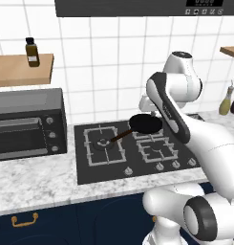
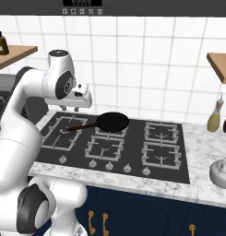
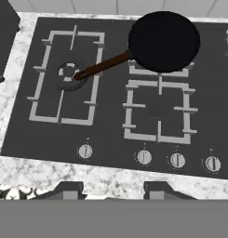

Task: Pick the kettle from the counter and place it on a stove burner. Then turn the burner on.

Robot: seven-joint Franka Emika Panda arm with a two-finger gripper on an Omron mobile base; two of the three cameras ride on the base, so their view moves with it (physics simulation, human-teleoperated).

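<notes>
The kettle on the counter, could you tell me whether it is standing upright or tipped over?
Upright. In the right base view the kettle sits on the counter right of the stove, its dark lid knob pointing up. It is partly cut off by the picture's edge.

Stovetop clutter and wall fittings around the black cooktop.

A black frying pan sits on a rear burner grate, its brown handle reaching across to the big left burner. A row of round knobs runs along the cooktop's front edge. A dark toaster oven stands just left of the cooktop. Above it, a wooden shelf carries a small brown bottle. An olive-green glass bottle stands by the white tiled wall at the right, under another wooden shelf. A dark range hood hangs overhead.
</notes>
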